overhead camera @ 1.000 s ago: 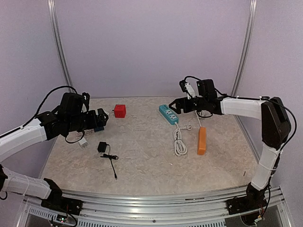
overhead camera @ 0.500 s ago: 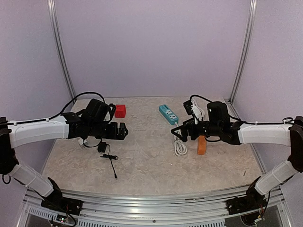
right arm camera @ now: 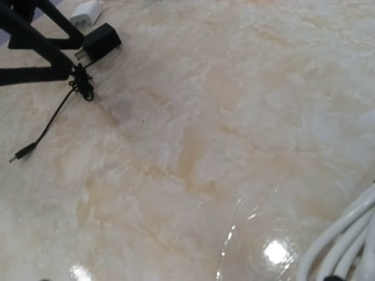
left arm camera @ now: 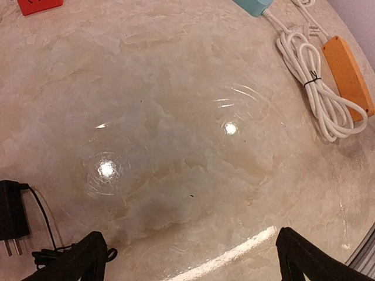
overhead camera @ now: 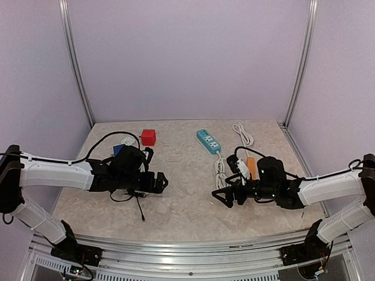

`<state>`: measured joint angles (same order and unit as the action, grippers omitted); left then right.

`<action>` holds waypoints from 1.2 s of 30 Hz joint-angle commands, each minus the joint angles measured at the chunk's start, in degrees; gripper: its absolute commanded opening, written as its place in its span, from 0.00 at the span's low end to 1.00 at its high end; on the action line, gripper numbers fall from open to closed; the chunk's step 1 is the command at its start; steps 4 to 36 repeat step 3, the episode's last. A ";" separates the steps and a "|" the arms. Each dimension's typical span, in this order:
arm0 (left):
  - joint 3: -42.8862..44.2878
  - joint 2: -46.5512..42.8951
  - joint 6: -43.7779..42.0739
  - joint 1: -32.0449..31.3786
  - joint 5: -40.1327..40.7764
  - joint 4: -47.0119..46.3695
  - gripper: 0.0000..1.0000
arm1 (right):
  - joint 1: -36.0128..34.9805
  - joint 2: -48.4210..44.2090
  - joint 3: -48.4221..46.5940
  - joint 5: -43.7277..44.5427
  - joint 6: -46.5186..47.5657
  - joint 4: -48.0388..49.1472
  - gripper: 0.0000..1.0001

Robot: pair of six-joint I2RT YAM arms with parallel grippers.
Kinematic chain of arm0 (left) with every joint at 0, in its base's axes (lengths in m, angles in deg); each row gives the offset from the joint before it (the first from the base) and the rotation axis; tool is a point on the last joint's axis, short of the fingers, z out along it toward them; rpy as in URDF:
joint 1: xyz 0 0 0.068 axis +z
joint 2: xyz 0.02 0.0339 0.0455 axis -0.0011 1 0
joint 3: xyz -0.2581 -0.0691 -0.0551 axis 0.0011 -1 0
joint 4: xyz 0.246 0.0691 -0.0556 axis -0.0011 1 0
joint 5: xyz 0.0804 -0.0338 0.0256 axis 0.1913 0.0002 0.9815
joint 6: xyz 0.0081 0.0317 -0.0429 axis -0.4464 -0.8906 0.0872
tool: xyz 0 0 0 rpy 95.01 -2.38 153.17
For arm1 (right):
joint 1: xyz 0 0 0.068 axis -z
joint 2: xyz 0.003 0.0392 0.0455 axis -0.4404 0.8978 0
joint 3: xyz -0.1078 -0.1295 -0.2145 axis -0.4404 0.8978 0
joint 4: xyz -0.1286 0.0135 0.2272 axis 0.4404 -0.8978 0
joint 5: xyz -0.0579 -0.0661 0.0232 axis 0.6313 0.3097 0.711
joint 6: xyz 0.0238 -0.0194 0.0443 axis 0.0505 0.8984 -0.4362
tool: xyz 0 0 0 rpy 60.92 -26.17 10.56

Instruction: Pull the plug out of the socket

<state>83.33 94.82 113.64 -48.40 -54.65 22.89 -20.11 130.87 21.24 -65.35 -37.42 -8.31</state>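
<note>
The teal power strip [overhead camera: 208,141] lies at the back centre, and I see no plug in its sockets; its corner shows in the left wrist view [left arm camera: 252,4]. Its white cord [overhead camera: 221,171] lies coiled in front of it. A black plug adapter [left arm camera: 12,213] with a thin black cable [overhead camera: 140,208] lies loose on the table, beside my left gripper [overhead camera: 158,182]; it also shows in the right wrist view [right arm camera: 99,42]. The left gripper is open and empty, low over bare table. My right gripper [overhead camera: 225,198] is open and empty, near the coiled cord.
An orange block [overhead camera: 252,165] lies right of the cord. A red cube [overhead camera: 148,137] sits at the back left. A white charger [right arm camera: 85,12] and a blue object [overhead camera: 119,148] lie behind the left arm. A loose white cable [overhead camera: 243,133] lies at the back right.
Both arms have drawn back from the far side toward the near middle and come down low. The right gripper has left the power strip; the left has moved right, past the black adapter.
</note>
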 commanded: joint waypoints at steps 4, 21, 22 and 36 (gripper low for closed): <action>-0.81 -1.75 1.87 -1.09 3.13 -3.40 0.99 | -1.20 -1.12 0.53 2.60 -0.84 3.02 1.00; -0.81 -1.75 1.87 -1.09 3.13 -3.40 0.99 | -1.20 -1.12 0.53 2.60 -0.84 3.02 1.00; -0.81 -1.75 1.87 -1.09 3.13 -3.40 0.99 | -1.20 -1.12 0.53 2.60 -0.84 3.02 1.00; -0.81 -1.75 1.87 -1.09 3.13 -3.40 0.99 | -1.20 -1.12 0.53 2.60 -0.84 3.02 1.00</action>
